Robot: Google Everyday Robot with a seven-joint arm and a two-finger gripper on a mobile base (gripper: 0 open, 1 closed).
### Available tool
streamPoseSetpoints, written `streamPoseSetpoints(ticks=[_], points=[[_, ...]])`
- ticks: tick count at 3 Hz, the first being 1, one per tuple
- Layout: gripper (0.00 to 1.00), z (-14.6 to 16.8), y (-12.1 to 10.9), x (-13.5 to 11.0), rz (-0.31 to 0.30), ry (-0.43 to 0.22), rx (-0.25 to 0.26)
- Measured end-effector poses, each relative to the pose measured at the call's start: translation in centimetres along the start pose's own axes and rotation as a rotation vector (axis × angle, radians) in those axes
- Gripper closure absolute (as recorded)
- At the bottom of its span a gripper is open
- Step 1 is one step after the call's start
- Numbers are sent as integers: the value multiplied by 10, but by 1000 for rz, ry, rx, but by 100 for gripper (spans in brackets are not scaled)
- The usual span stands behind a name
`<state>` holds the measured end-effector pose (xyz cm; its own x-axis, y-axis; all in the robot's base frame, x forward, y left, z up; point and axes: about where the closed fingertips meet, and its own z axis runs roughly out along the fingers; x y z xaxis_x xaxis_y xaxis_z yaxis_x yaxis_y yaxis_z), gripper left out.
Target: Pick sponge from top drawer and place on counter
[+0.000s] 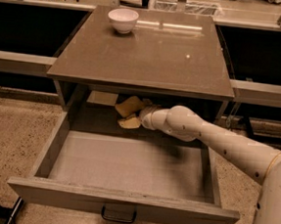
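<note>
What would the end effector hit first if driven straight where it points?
Probably the sponge, just beyond the open end effector at the back of the top drawer; depth is unclear, so it could slip past.
</note>
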<state>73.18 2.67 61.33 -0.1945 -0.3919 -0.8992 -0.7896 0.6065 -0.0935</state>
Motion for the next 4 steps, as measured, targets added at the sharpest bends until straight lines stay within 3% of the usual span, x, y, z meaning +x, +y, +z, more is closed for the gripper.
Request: streamPoseSetpoints(ticks=[2, 3, 4], points=[[66, 6, -4, 0, 28, -17, 1], [96, -5, 7, -2, -16, -37, -15], [100, -21, 22, -10, -91, -58, -40]])
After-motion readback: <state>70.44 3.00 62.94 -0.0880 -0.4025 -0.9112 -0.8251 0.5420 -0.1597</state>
